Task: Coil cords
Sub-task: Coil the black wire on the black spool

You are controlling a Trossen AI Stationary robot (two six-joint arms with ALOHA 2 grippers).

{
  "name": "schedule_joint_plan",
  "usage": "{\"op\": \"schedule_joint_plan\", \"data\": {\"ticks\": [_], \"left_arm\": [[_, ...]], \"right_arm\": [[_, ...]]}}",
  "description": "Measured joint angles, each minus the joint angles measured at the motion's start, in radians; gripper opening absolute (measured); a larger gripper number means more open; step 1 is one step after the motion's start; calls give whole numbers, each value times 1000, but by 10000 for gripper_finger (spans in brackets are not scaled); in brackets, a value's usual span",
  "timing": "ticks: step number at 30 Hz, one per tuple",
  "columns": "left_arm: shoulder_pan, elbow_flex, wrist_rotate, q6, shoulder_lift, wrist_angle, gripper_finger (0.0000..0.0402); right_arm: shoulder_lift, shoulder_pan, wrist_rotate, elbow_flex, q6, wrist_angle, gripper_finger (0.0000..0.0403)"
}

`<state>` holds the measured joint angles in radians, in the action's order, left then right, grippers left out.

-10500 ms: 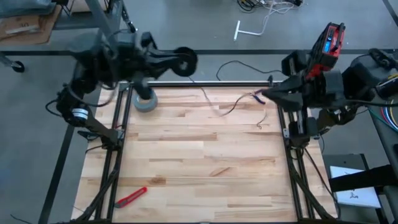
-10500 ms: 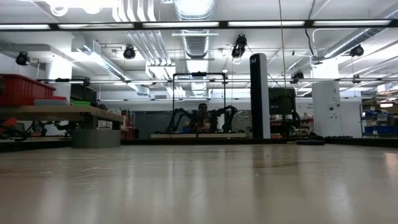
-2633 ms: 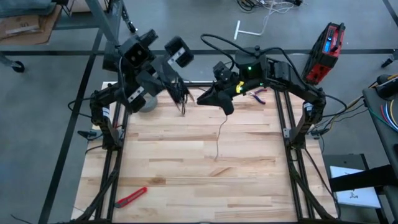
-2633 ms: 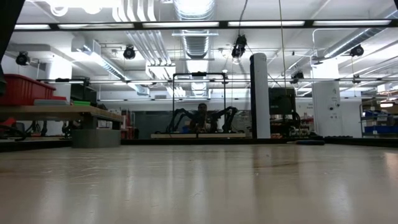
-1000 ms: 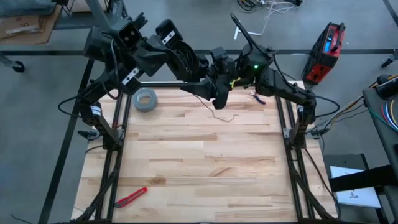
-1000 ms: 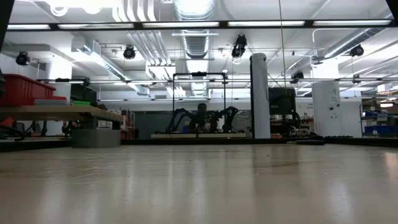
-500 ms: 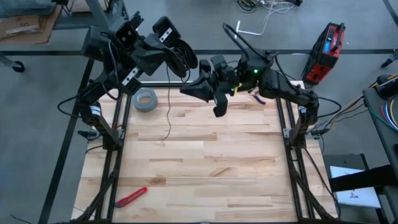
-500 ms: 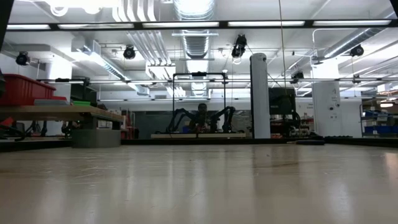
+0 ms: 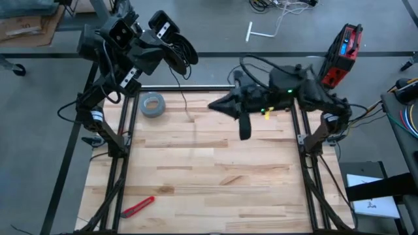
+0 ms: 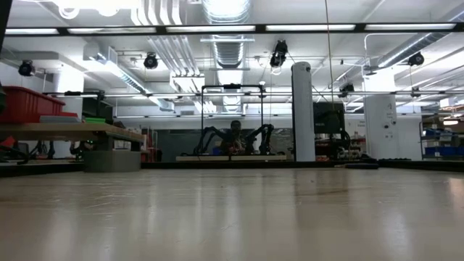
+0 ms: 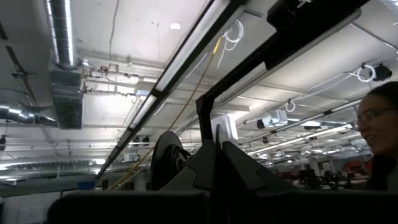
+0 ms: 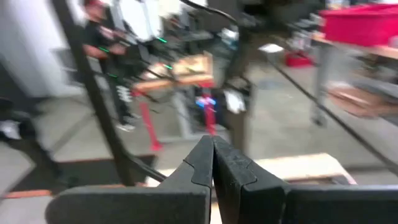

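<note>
My left gripper (image 9: 185, 57) is raised beyond the table's far left corner, shut by the small black round reel (image 11: 165, 163). From it the thin black cord (image 9: 188, 108) hangs down over the far part of the wooden table (image 9: 209, 170); its lower end is around (image 9: 193, 121). Dark loops (image 9: 189, 49) show around the left gripper. My right gripper (image 9: 214, 104) is shut above the far middle of the table, pointing toward the left edge, apart from the cord. Nothing shows between its fingers (image 12: 212, 157). The low view shows neither arm. My left gripper holds the reel, whose round disc (image 11: 168, 155) stands right beside the shut fingers (image 11: 205, 171). The fingers themselves hide the exact place of contact. The reel is lifted clear of the table, and the cord hangs slack below it.
A grey tape roll (image 9: 152, 104) lies near the table's far left corner. A red utility knife (image 9: 137, 206) lies near the near left corner. A red device (image 9: 343, 44) stands on the floor beyond the far right corner. A person (image 11: 379, 137) shows in the left wrist view.
The two grippers, close together over the far edge a second ago, have drawn apart: the left has gone up and toward the far left, the right toward the table's right edge. The cord, then strung toward the right gripper, now hangs from the left one alone.
</note>
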<state>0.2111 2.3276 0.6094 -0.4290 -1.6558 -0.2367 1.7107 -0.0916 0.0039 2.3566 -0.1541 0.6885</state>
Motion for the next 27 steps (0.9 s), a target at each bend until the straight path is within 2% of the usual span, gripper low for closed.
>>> {"op": "schedule_joint_plan", "data": {"ticks": [6, 11, 15, 20, 27], "left_arm": [[9, 0, -58, 2, 5, -2, 7], [10, 0, -70, 2, 6, -2, 7], [10, 0, -77, 6, 6, -4, 7], [10, 0, -77, 4, 6, -8, 7], [10, 0, -24, 2, 6, -8, 7]], "right_arm": [[-48, -54, 194, 0, -3, 165, 0], [-59, -90, 234, 0, -43, 263, 0], [-55, -102, 233, 0, -44, 260, 0], [-52, -99, 330, -1, -1, 171, 2], [-25, -79, 338, 1, 276, -110, 40]]}}
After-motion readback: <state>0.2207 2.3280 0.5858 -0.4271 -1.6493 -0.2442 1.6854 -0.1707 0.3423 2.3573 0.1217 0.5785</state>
